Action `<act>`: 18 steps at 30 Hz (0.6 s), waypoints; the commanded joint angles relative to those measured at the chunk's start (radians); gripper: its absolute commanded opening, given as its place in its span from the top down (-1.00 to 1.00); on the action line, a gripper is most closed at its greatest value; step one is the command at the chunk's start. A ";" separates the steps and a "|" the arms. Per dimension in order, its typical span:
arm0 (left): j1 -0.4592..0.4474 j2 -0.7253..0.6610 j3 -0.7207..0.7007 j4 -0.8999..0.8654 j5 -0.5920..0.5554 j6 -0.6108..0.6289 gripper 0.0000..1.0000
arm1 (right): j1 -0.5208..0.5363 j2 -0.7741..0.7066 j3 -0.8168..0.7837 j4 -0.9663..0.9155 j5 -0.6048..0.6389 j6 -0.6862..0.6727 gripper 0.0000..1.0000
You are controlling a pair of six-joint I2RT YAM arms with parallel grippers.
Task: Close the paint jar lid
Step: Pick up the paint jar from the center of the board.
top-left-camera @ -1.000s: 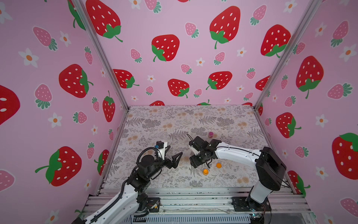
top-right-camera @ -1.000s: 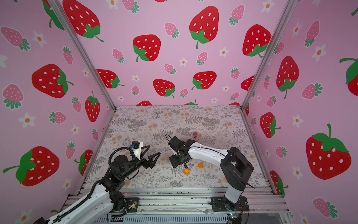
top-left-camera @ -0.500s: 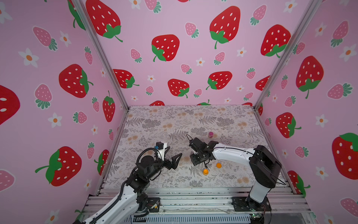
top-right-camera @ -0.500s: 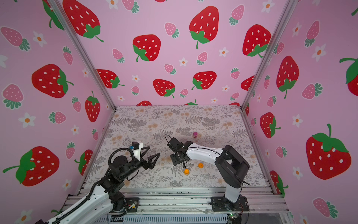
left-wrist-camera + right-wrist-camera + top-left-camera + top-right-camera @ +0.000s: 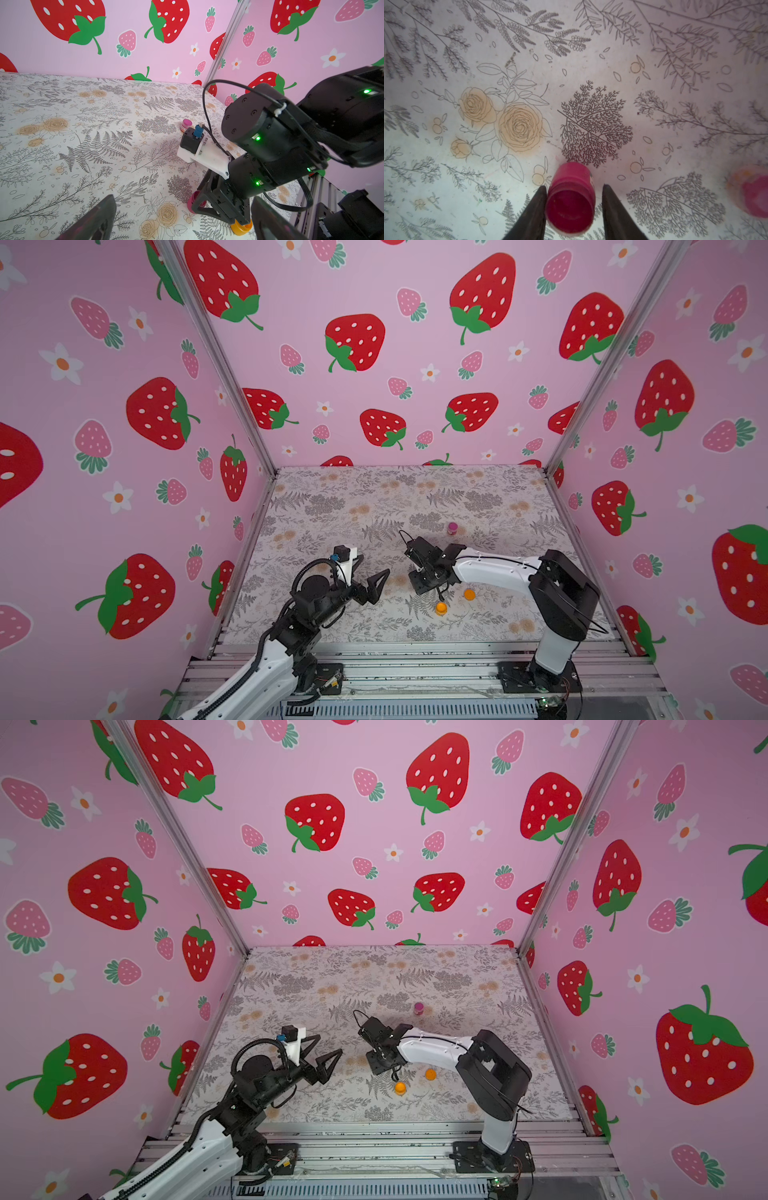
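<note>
Open magenta paint jar (image 5: 571,203) stands on the floral table (image 5: 591,62) between the right gripper's (image 5: 574,186) parted jaws, one finger touching it, the other just apart. In a top view, this gripper sits at 7 o'clock from a small pink jar (image 5: 452,528). Left gripper (image 5: 375,564) gapes wide, empty.

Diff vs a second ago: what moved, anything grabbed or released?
Right gripper closed in around the open magenta jar: one finger touches it, the other shows a gap, so no full grip yet. The right arm's elbow drew in toward the middle. Unchanged: left gripper open and parked, two orange items, small pink jar at the back.
</note>
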 commanded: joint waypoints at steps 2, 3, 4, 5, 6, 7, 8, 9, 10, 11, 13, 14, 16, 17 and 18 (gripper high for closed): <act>0.000 0.000 -0.012 0.010 -0.010 0.009 -0.99 | -0.004 0.012 -0.005 0.000 0.000 0.005 0.22; 0.000 0.001 -0.012 0.010 -0.012 0.010 -0.99 | -0.005 0.012 -0.005 -0.001 -0.003 0.005 0.24; 0.000 0.001 -0.012 0.010 -0.013 0.010 -0.99 | -0.005 0.013 -0.005 -0.002 -0.004 0.007 0.26; 0.000 0.001 -0.011 0.010 -0.013 0.010 -0.99 | -0.005 0.011 -0.005 -0.003 -0.005 0.009 0.28; -0.001 0.001 -0.012 0.009 -0.014 0.013 -0.99 | -0.005 0.009 -0.005 -0.006 -0.008 0.011 0.30; -0.001 0.001 -0.011 0.010 -0.015 0.012 -0.99 | -0.005 0.008 -0.004 -0.011 -0.011 0.011 0.32; -0.001 0.001 -0.012 0.010 -0.016 0.013 -0.99 | -0.005 0.004 -0.003 -0.017 -0.011 0.013 0.32; 0.000 0.001 -0.011 0.013 -0.015 0.014 -0.99 | -0.005 0.000 -0.003 -0.022 -0.012 0.015 0.33; 0.000 0.003 -0.012 0.016 -0.011 0.015 -0.99 | -0.005 -0.009 -0.003 -0.030 -0.014 0.017 0.33; 0.000 0.003 -0.012 0.023 -0.003 0.018 -0.99 | -0.007 -0.019 -0.003 -0.036 -0.019 0.020 0.34; -0.001 0.010 -0.015 0.046 0.021 0.021 -0.99 | -0.016 -0.050 0.002 -0.058 -0.030 0.028 0.34; 0.000 0.015 -0.016 0.058 0.028 0.023 -0.99 | -0.022 -0.065 0.006 -0.070 -0.037 0.029 0.34; -0.001 0.033 -0.015 0.089 0.045 0.028 -0.99 | -0.042 -0.102 0.017 -0.099 -0.058 0.028 0.34; -0.001 0.043 -0.013 0.107 0.054 0.032 -0.99 | -0.056 -0.123 0.023 -0.114 -0.082 0.026 0.35; -0.001 0.058 -0.010 0.126 0.068 0.037 -0.99 | -0.070 -0.144 0.030 -0.128 -0.103 0.022 0.35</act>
